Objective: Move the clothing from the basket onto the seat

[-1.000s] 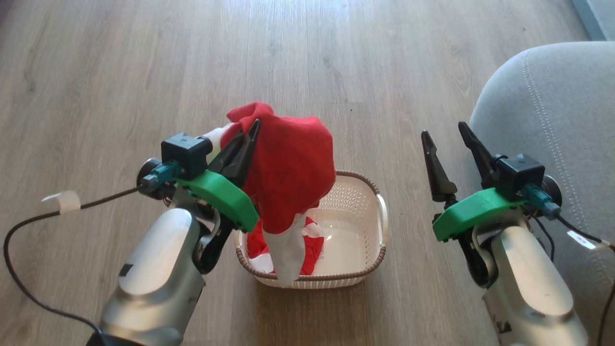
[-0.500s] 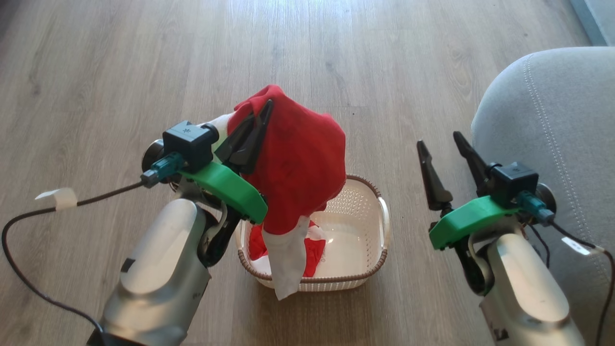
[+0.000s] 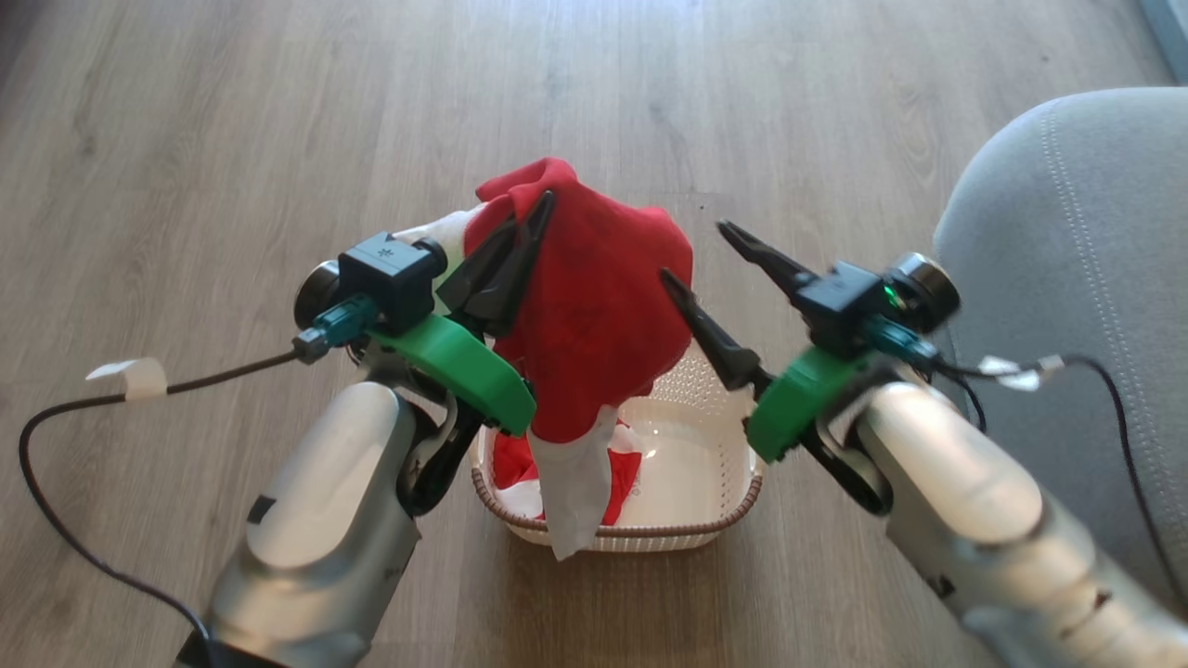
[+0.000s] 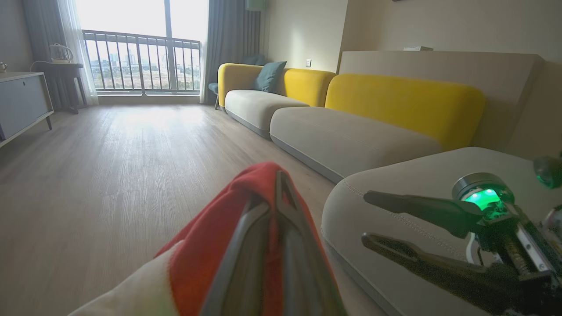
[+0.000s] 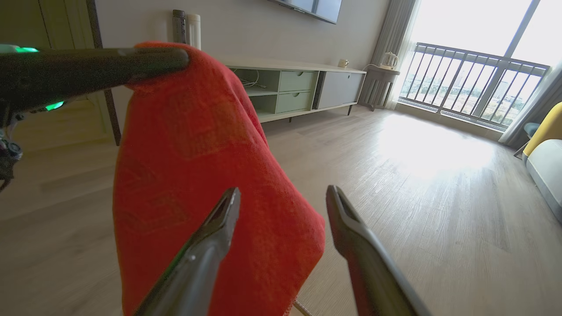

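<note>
My left gripper (image 3: 540,199) is shut on the top of a red garment with a white panel (image 3: 594,315). The garment hangs above the cream basket (image 3: 710,529), and its white end dangles over the near rim. A second red and white piece of clothing (image 3: 510,461) lies inside the basket at its left. My right gripper (image 3: 693,249) stands open just right of the hanging garment, its fingers pointing at the cloth. In the right wrist view the red cloth (image 5: 184,145) hangs in front of the open gripper (image 5: 282,192). The grey seat (image 3: 1067,232) is at the right.
Bare wooden floor (image 3: 232,139) surrounds the basket. A black cable with a white tag (image 3: 125,380) trails left of my left arm. In the left wrist view, a yellow-backed sofa (image 4: 395,101) runs along the wall beyond the grey seat (image 4: 439,175).
My right arm has swung left from beside the seat until its open fingers point at the hanging garment. My left gripper has lifted the garment a little higher.
</note>
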